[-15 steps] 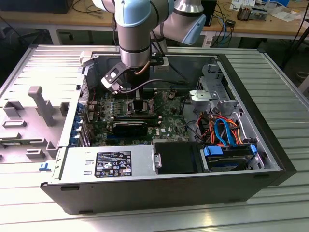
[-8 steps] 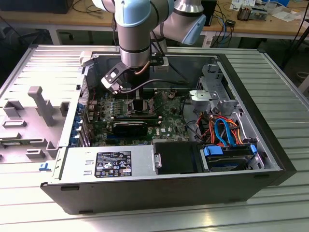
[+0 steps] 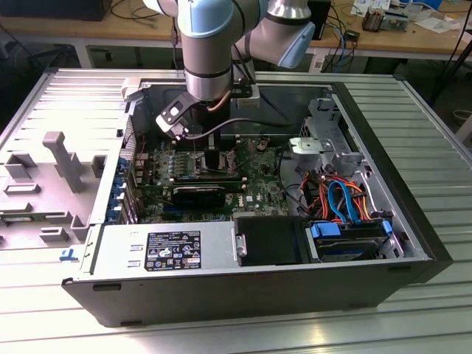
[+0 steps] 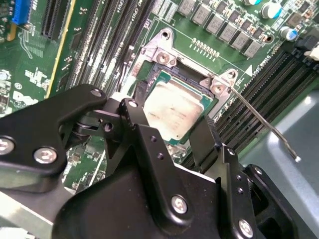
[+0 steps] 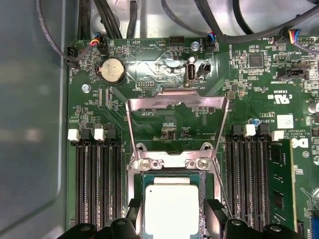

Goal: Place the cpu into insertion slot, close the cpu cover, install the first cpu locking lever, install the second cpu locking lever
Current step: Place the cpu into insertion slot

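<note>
Your gripper (image 4: 169, 122) is down over the middle of the green board (image 5: 164, 64), its fingers (image 4: 202, 139) closed against two opposite edges of the cpu (image 5: 172, 209). The cpu lies flat, silver top up, inside the rim of the insertion slot (image 4: 185, 74); you cannot tell whether it is fully seated. Just beyond it, the cpu cover (image 5: 177, 99) stands swung open from its hinge at the slot's edge, with the board showing through its window. One locking lever (image 4: 259, 122), a thin wire rod, sticks out unlatched from a corner of the slot over the memory slots (image 5: 97, 189), which flank the slot on both sides. Farther on, a coin battery (image 5: 112, 70) sits near the board's edge. In the exterior view the arm (image 3: 214, 51) reaches down into the open computer case (image 3: 243, 295), which lies on a slatted metal table (image 3: 428, 96).
</note>
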You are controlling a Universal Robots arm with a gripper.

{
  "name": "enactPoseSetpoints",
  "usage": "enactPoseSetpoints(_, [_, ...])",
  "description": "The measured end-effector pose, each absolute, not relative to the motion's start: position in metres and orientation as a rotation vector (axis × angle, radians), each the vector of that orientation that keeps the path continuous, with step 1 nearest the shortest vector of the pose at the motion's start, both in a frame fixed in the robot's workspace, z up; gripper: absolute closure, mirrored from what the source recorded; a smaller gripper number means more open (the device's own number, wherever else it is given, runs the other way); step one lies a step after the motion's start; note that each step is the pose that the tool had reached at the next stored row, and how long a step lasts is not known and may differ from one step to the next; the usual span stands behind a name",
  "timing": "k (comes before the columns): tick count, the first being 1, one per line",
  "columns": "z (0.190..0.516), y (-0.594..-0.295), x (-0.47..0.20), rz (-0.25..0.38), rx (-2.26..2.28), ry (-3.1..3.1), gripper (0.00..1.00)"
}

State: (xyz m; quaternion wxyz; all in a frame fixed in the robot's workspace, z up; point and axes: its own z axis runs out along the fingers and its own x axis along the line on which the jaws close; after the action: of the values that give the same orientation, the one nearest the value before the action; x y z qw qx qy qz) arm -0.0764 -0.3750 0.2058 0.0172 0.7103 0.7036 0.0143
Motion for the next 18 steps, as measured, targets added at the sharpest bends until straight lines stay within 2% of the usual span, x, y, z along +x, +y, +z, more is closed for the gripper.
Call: enactPoseSetpoints(18, [0.2038, -0.3752, -0.0716, 0.028, 2.209, 2.189, 0.38])
